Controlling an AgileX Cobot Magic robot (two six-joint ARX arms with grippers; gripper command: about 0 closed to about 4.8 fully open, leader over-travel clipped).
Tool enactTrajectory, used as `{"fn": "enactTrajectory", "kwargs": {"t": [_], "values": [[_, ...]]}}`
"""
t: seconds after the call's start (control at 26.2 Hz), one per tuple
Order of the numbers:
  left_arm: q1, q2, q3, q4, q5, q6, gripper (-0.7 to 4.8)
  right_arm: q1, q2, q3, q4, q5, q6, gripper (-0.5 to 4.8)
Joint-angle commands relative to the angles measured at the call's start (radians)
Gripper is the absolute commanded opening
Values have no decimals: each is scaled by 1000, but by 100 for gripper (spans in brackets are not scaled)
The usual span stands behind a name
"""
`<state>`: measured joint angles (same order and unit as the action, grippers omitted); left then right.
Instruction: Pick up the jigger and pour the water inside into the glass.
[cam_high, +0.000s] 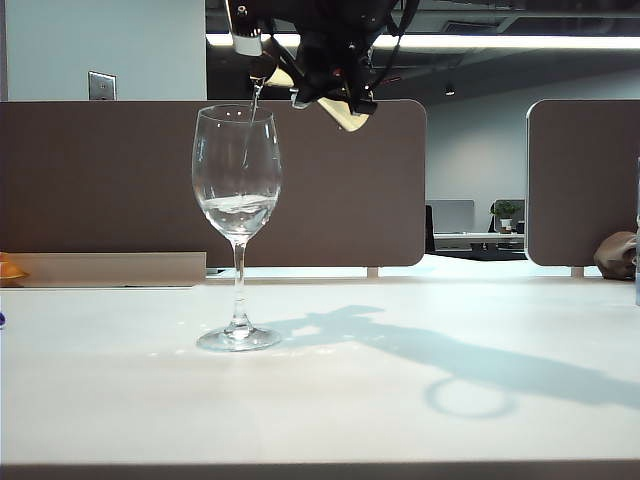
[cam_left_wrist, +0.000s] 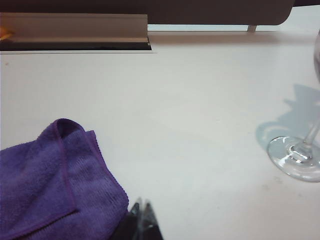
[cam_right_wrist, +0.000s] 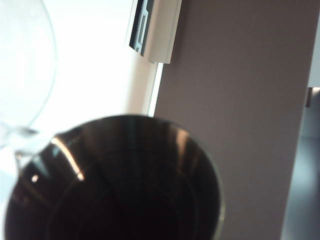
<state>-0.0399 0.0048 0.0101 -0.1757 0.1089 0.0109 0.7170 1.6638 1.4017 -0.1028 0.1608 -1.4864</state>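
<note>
Exterior view: the right gripper (cam_high: 330, 85) hangs above and just right of the glass (cam_high: 237, 200), pinching the jigger (cam_high: 345, 115), which is tipped toward the rim. A thin stream of water (cam_high: 252, 110) falls from the jigger's low lip into the bowl, where a shallow pool (cam_high: 238, 208) has gathered. The glass stands upright on the table (cam_high: 400, 400), its foot flat.

Right wrist view: the jigger's dark cone (cam_right_wrist: 120, 185) fills the lower field, with the curve of the glass (cam_right_wrist: 25, 75) beside it; the jaws themselves are hidden, so the grip is read from the exterior view.

Left wrist view: the left gripper (cam_left_wrist: 142, 225) rests low near a purple cloth (cam_left_wrist: 50, 185), well apart from the foot of the glass (cam_left_wrist: 295, 157); its tips appear pressed together.

Step in hand, by judgement: pouring. To do it well, keep the pouring lip over the bowl's centre, roll the wrist slowly so the stream stays thin and inside the rim, avoid touching the glass, and hold the tilt until the last drops fall.
</note>
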Motion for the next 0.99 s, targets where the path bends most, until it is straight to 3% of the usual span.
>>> {"fn": "enactTrajectory", "kwargs": {"t": [0.04, 0.65, 0.99], "values": [[1, 1, -3, 5, 4, 8, -5, -4, -5, 6, 82, 3, -15, -2], [2, 1, -3, 5, 4, 8, -5, -1, -5, 7, 261, -6, -92, -2], [2, 1, -3, 5, 4, 8, -5, 2, -5, 10, 265, -58, -119, -2]]}}
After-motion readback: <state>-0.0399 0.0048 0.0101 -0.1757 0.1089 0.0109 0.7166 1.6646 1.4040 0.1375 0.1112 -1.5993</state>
